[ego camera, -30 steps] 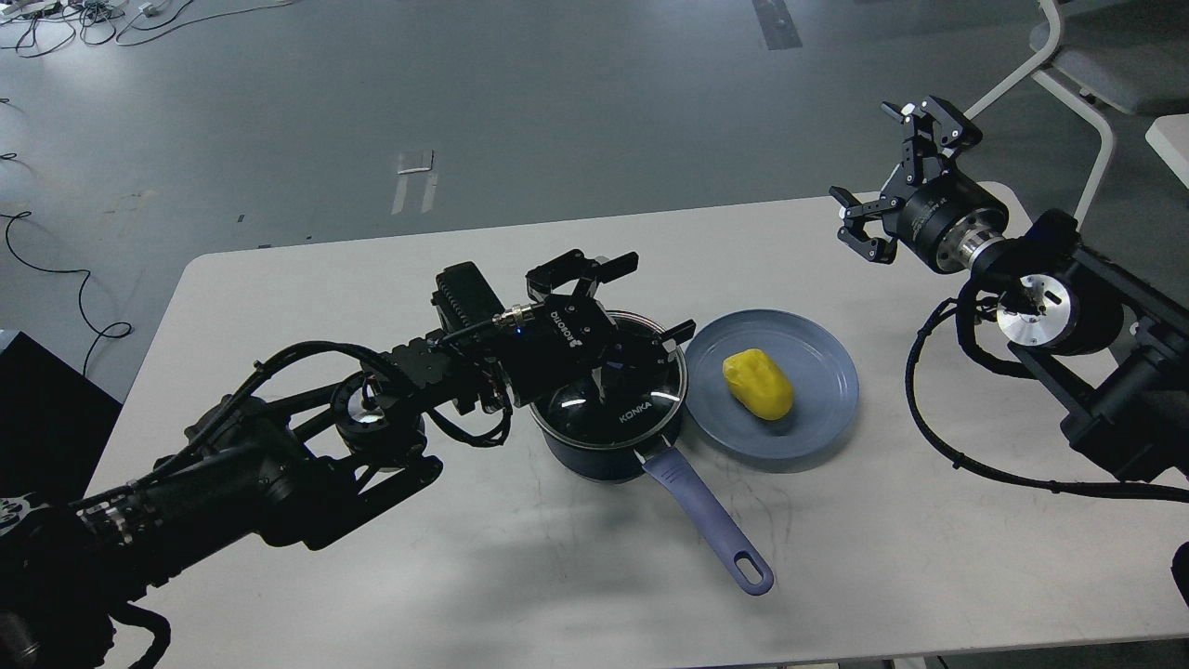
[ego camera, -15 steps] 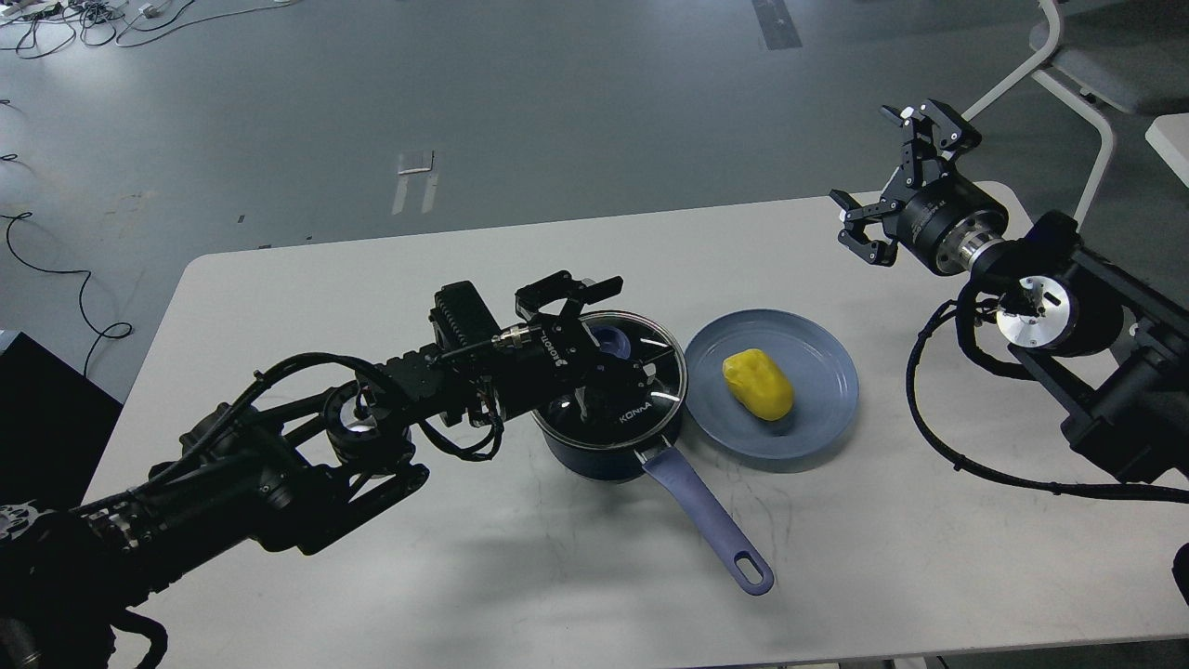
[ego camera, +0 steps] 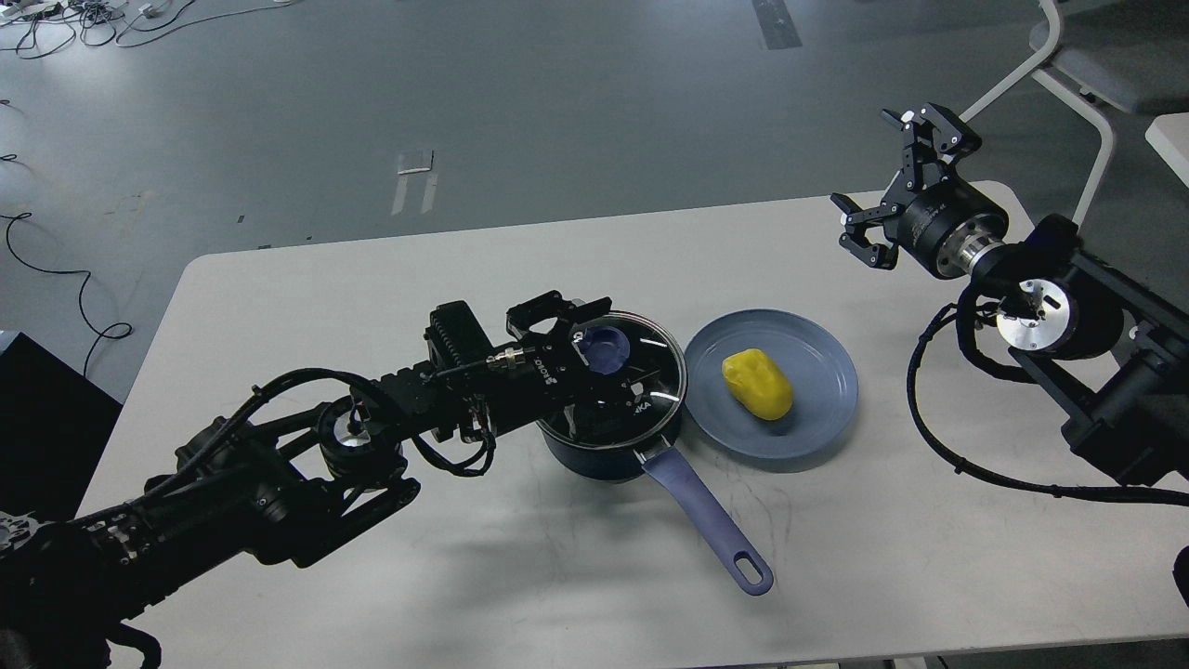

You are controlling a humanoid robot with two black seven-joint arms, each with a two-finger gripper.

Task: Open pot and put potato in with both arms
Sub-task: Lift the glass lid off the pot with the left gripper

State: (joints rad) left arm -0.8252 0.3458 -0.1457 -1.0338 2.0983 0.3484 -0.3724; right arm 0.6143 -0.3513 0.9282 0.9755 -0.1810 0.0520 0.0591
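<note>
Since the earlier frame, the left tool [ego camera: 594, 358] has dropped onto the round glass lid's blue knob [ego camera: 604, 346]; whether it grips, I cannot tell. Close squarely, lift straight off the dark navy saucepan [ego camera: 594, 451]. At two o'clock the right tool [ego camera: 882, 177] hangs wide, empty.

Over the last second the left gripper [ego camera: 594, 358] has been lowered and drawn back toward the left of the frame, so that it is now placed low over the glass lid [ego camera: 641, 367] of the pot [ego camera: 604, 446]. One second ago the lid's blue knob [ego camera: 604, 347] was hidden under the gripper body; now it is seen between the fingers. The fingers, which were spread wide above the lid, are still fully open. Whether the knob is already pressed cannot be told. The "KONKA" print on the lid is now partly covered. The right gripper [ego camera: 894, 181], in the upper right of the frame, has been shifted only very slightly.
</note>
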